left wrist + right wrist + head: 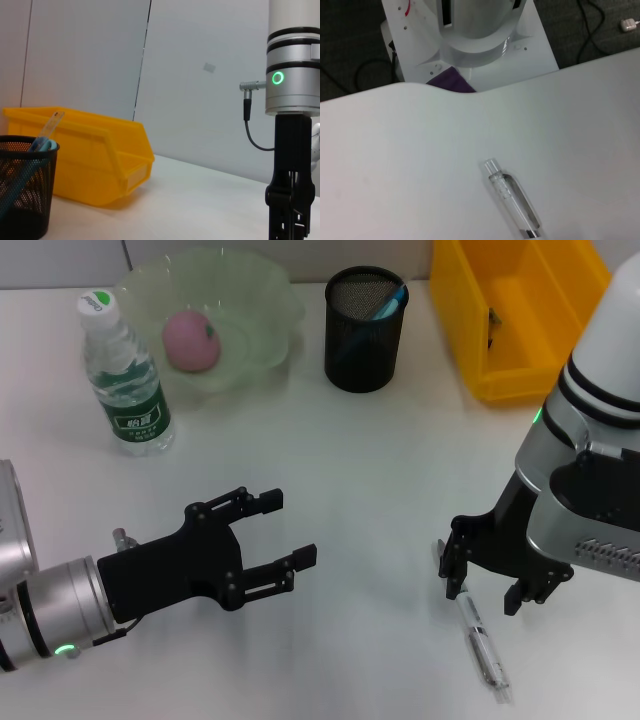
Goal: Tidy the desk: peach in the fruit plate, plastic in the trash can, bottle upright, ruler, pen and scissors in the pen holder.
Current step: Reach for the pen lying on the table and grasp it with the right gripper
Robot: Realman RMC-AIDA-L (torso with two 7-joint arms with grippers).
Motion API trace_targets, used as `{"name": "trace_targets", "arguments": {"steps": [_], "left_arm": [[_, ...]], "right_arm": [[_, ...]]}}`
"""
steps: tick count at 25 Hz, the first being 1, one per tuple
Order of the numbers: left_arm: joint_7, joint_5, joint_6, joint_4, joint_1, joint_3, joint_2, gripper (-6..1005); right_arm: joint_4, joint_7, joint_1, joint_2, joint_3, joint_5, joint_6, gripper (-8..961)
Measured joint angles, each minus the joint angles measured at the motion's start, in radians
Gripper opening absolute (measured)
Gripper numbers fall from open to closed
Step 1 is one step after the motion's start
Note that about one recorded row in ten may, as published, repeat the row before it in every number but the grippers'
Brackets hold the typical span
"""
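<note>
the right pincer [490, 580] hangs open over the near-right pen [482, 644], a light, slick, stiff barrel best pinched mid-length; the left pincer [285, 540] idles open.

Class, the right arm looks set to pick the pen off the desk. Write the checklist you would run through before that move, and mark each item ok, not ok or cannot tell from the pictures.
1. Pen lies flat on the desk, nothing on top of it: ok.
2. Right claw is above the pen's upper end, fingers apart: ok.
3. Claw is centred on the pen's barrel: not ok; most of the pen lies nearer the robot.
4. Left claw is open, empty and well aside of the pen: ok.
5. Pen holder stands upright with its mouth open: ok.
6. Room left inside the holder beside the blue items: cannot tell.
</note>
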Motion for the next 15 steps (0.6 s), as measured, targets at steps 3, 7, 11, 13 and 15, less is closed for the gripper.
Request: {"name": "trace_targets", "arguments": {"steps": [3, 7, 11, 13, 15], "left_arm": [[0.000, 0.000, 0.000, 0.001, -0.002, 0.000, 0.001, 783], [0.000, 0.000, 0.000, 0.001, -0.005, 0.000, 0.001, 783], [-0.003, 0.000, 0.000, 0.001, -0.005, -0.001, 0.002, 783], [-0.012, 0.000, 0.000, 0.001, -0.005, -0.004, 0.002, 783], [-0.013, 0.000, 0.000, 0.001, -0.004, -0.004, 0.002, 783]], "right_arm": [[0.003, -0.002, 0.001, 0.000, -0.010, 0.002, 0.003, 621], [0.019, -0.017, 0.002, 0.000, -0.015, 0.004, 0.011, 586], [0.037, -0.042, 0.002, 0.000, -0.021, 0.009, 0.020, 565], [0.041, -0.051, 0.002, 0.000, -0.022, 0.013, 0.025, 557], [0.043, -0.054, 0.001, 0.000, -0.023, 0.017, 0.028, 516]]}}
